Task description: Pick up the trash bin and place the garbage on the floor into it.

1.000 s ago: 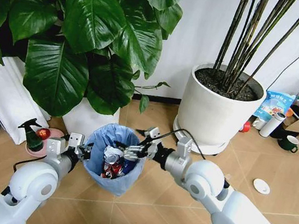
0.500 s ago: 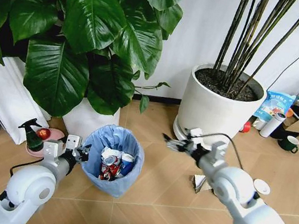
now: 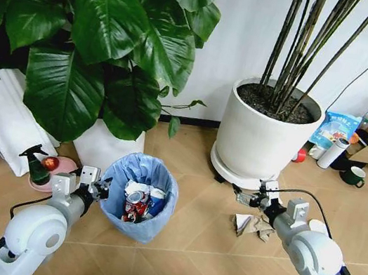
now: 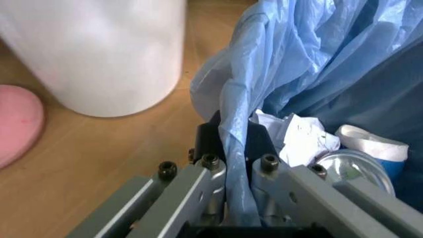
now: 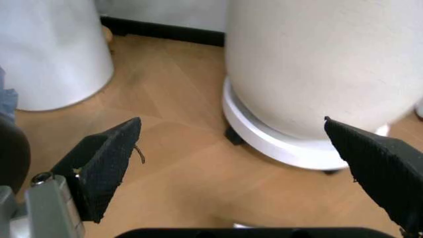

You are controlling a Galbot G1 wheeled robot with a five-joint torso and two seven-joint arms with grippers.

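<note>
The left gripper (image 3: pixel 98 189) sits low at the end of a bent left arm, and its fingers (image 4: pixel 210 171) are squeezed tight on the blue-bagged rim of the trash bin (image 3: pixel 121 169), which sits just past its tips. The right arm reaches forward and down, and the right gripper (image 3: pixel 248 196) hangs with its two dark pads (image 5: pixel 109 161) spread wide and nothing between them.
</note>
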